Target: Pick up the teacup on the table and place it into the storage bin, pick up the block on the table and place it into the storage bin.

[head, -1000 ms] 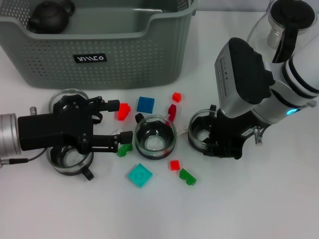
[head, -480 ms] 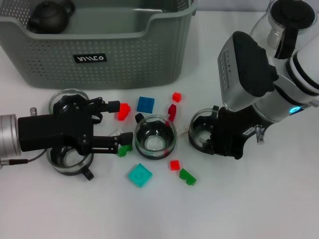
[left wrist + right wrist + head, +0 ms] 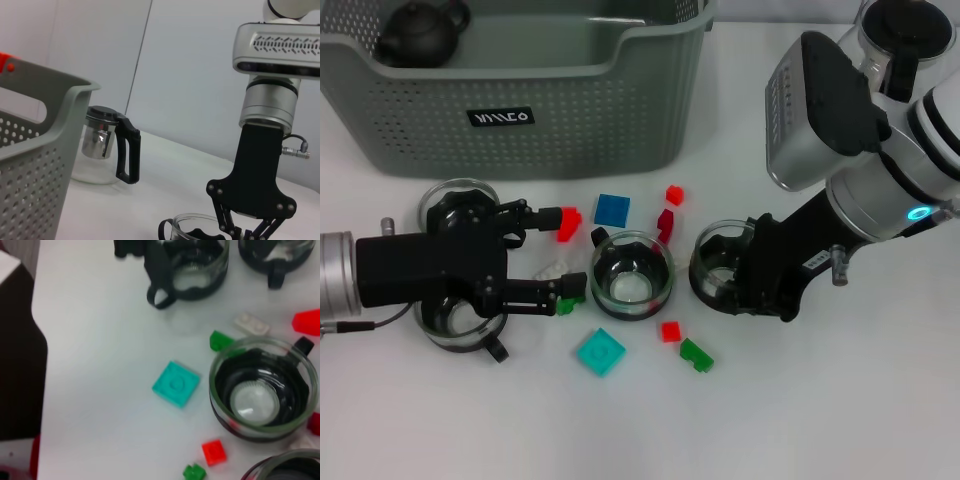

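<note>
Four glass teacups stand in front of the storage bin [image 3: 570, 120]. My right gripper [image 3: 748, 272] lifts the rightmost teacup [image 3: 716, 262] and is shut on its rim; the left wrist view shows the same gripper [image 3: 243, 231] over that teacup [image 3: 192, 227]. Low over the table, my left gripper [image 3: 568, 252] is open above two teacups [image 3: 458, 322]. A white block [image 3: 552, 268] lies between its fingers, a red block [image 3: 567, 223] by one tip and a green block [image 3: 570, 298] by the other. The middle teacup [image 3: 632, 275] stands free.
Loose blocks lie around: blue [image 3: 612, 210], teal [image 3: 600, 351], green [image 3: 697, 354], small red ones [image 3: 669, 331]. A dark teapot [image 3: 418, 32] sits in the bin. A glass pitcher [image 3: 895, 40] with a black handle stands at the back right.
My right arm has tilted and swung its wrist up and back, and the teacup in its gripper has shifted a little to the left. The left gripper has barely moved.
</note>
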### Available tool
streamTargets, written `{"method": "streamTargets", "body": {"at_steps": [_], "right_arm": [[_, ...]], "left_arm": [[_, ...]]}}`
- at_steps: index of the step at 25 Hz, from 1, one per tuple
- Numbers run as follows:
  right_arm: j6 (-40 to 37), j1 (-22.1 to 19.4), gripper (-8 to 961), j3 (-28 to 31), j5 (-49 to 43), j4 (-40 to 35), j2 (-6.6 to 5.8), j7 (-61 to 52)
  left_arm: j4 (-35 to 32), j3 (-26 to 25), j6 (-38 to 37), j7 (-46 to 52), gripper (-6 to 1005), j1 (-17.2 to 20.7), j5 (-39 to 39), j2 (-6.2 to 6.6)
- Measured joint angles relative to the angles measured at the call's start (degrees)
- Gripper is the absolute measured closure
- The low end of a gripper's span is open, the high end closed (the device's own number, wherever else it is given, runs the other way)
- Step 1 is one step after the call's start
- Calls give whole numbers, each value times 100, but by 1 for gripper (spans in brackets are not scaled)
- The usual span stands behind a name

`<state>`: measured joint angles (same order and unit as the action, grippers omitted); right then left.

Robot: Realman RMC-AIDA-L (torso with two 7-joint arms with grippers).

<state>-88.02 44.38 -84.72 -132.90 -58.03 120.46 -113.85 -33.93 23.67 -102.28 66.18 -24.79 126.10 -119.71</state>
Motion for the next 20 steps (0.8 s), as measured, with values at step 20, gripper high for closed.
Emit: {"method": "streamTargets", "body": {"at_steps": [20], "right_arm": [[326,-54,896,3,194,-132,17,-875]], "left_arm": [[-47,270,-59,-180,67,-7,11,39]]}}
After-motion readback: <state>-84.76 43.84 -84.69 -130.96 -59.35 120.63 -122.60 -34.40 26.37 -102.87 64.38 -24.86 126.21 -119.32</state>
